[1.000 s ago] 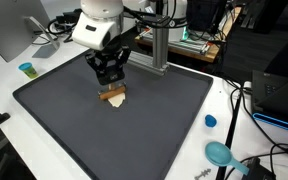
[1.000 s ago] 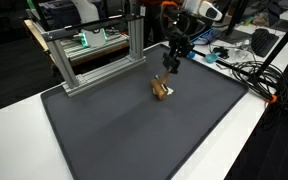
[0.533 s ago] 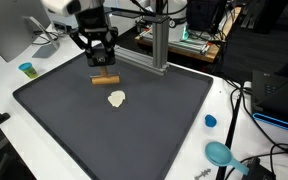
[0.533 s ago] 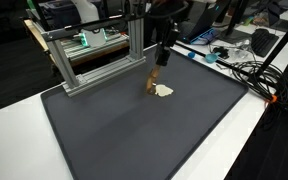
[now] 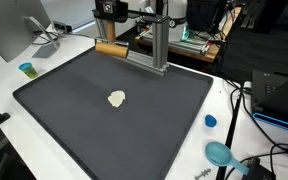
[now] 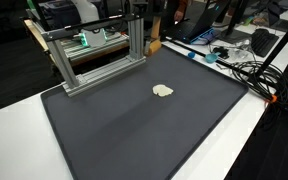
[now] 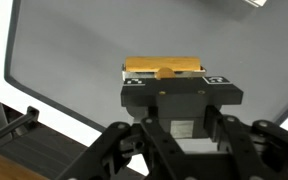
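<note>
Wooden roller (image 7: 164,66), a short tan bar, sits crosswise in the closed gripper (image 7: 174,80), pinched between both fingers and held well above the dark mat (image 5: 64,120). The wrist view shows this grip plainly. In an exterior view the roller hangs in the air over the mat's far edge, beside the aluminium frame (image 5: 160,55). Only the exterior views show a pale cream lump (image 5: 116,98) lying near the mat's middle, well apart from the roller. The wrist view does not show it.

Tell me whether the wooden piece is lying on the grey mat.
No, the wooden piece sits clamped in the jaws, up in the air above the grey mat.
</note>
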Motion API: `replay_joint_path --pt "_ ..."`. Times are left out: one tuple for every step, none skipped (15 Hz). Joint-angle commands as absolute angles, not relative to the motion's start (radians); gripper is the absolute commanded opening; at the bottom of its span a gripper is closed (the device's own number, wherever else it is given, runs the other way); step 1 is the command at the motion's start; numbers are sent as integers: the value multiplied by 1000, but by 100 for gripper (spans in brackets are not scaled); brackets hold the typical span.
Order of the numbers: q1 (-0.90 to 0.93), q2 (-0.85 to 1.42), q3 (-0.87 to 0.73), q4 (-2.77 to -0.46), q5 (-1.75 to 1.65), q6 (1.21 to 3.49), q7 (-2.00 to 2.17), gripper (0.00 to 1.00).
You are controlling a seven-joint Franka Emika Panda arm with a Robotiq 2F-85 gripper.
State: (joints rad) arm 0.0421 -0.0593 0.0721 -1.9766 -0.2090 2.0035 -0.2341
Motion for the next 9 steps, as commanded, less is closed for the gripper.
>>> replay_joint_path --pt "63 -310 83 -2221 -172 2059 -36 21" --pt "67 -364 90 -2272 -161 2063 19 21" --pt "64 -223 82 -2128 -191 2013 -65 21" --pt "68 -259 87 -2164 -190 2014 -50 46" --pt "70 -269 88 -2170 -190 2013 -51 46" --pt "69 -262 87 -2166 -190 2013 -52 46" --pt "68 -248 86 -2160 -190 2014 -52 46" --pt "71 -235 89 -2155 -179 2023 -35 21" --pt "72 -261 89 -2174 -175 2027 -24 21"
